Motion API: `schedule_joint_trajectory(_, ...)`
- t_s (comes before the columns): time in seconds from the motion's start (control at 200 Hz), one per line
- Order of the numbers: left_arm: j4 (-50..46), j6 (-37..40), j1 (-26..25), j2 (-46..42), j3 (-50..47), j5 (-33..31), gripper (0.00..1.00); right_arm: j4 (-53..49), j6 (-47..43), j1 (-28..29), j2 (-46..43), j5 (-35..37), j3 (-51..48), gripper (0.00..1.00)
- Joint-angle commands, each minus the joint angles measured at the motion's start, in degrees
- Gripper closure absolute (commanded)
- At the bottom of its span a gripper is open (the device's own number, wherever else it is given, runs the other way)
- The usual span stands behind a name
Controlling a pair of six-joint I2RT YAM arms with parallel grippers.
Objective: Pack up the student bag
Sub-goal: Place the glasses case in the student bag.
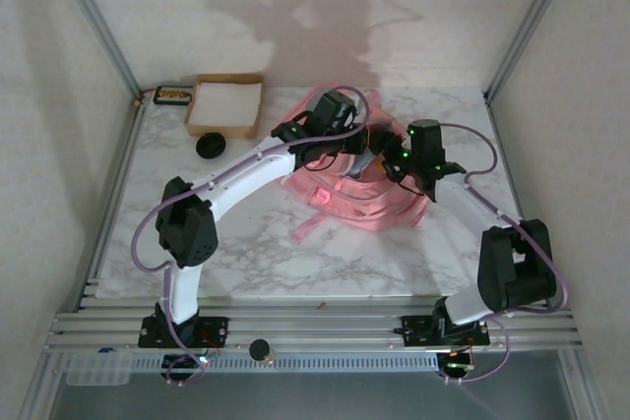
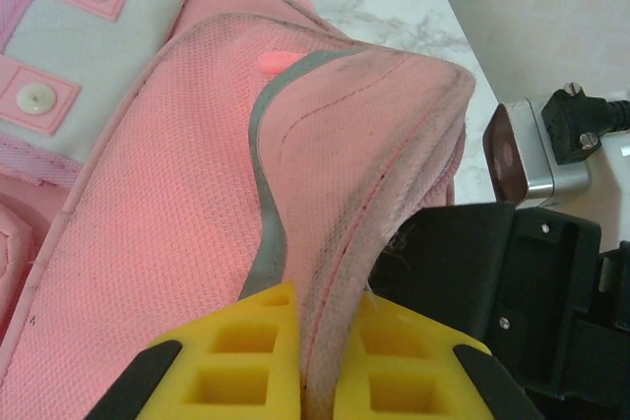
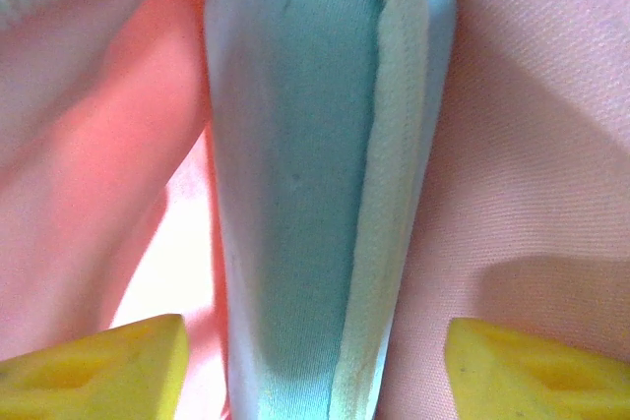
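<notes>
The student bag (image 1: 359, 206) is a soft pink backpack lying in the middle of the marble table. My left gripper (image 1: 360, 145) is shut on the bag's pink rim (image 2: 394, 184), which is pinched between the yellow pads (image 2: 246, 361) with the left gripper (image 2: 325, 366) holding it up. My right gripper (image 1: 386, 166) reaches into the bag from the right. Its yellow fingertips (image 3: 108, 366) stand wide apart, so the right gripper (image 3: 315, 371) is open. A soft light-blue pouch (image 3: 295, 145) with a pale seam lies between them, touching neither, against the pink lining (image 3: 532, 145).
A brown cardboard box (image 1: 226, 103) with a white inside sits at the back left, a black round object (image 1: 211, 146) just in front of it and a small dark tray (image 1: 172, 95) beside it. The right arm's black wrist (image 2: 532, 272) is close to the left gripper.
</notes>
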Motion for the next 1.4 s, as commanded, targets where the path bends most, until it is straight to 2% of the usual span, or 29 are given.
schedule_joint_trajectory(0.0,5.6,-1.0,-0.3,-3.7,1.8,2.3,1.0,-1.1,-2.2,0.4,-3.0,-6.4,-0.8,0.41)
schedule_joint_trajectory(0.065,5.6,-1.1,-0.4,-3.6,1.9,2.8,1.0,-0.8,-2.0,0.9,-3.5,-7.5,-1.0,0.58)
schedule_joint_trajectory(0.19,5.3,-0.9,-0.4,-3.7,1.9,2.9,1.0,-1.5,-0.7,1.8,-3.3,-8.7,-1.2,0.76)
schedule_joint_trajectory(0.25,5.3,-1.2,-0.4,-3.7,2.0,3.5,1.0,-1.7,-0.7,2.1,-2.2,-8.1,-0.9,0.8)
schedule_joint_trajectory(0.305,6.0,-2.1,-0.4,-3.9,1.4,4.2,1.0,-0.2,-0.2,2.3,-0.9,-7.8,-1.2,0.87)
schedule_joint_trajectory(0.386,6.7,-4.0,-0.8,-4.5,0.4,4.6,1.0,4.4,1.4,2.5,1.6,-6.9,-0.9,0.89)
schedule_joint_trajectory(0.486,8.2,-7.2,-1.3,-5.0,-0.8,5.5,1.0,8.6,1.8,3.3,6.4,-2.3,1.2,0.95)
schedule_joint_trajectory(0.556,9.4,-8.7,-1.6,-5.3,-1.5,5.9,1.0,16.1,4.7,4.1,8.5,-0.2,-0.2,0.95)
schedule_joint_trajectory(0.646,9.0,-10.4,-1.4,-4.5,-1.7,5.1,1.0,14.6,3.1,5.9,10.6,7.1,1.4,0.93)
schedule_joint_trajectory(0.721,9.3,-11.3,-1.0,-4.2,-1.9,5.5,1.0,17.7,2.4,6.5,9.8,8.9,-1.3,0.92)
schedule_joint_trajectory(0.841,9.4,-11.4,-0.4,-4.1,-2.0,3.7,1.0,13.8,-0.2,6.4,7.8,10.5,-3.6,0.78)
schedule_joint_trajectory(0.926,8.8,-11.0,0.4,-3.4,-1.8,2.4,1.0,13.8,-1.4,6.4,3.8,10.6,-5.7,0.64)
schedule_joint_trajectory(0.996,8.1,-10.5,1.0,-3.3,-2.1,0.6,1.0,9.5,-2.5,6.2,1.1,10.7,-5.0,0.53)
schedule_joint_trajectory(1.177,9.7,-10.7,2.1,-3.9,-3.5,1.0,1.0,-1.4,-4.7,5.6,-3.7,8.5,-3.6,0.39)
schedule_joint_trajectory(1.302,10.1,-11.1,2.3,-4.4,-4.1,0.9,1.0,-4.4,-5.6,5.6,-4.2,1.6,-3.1,0.46)
schedule_joint_trajectory(1.392,10.4,-11.4,2.3,-4.3,-4.2,1.5,1.0,-5.0,-4.7,6.4,-4.3,-1.6,-3.5,0.66)
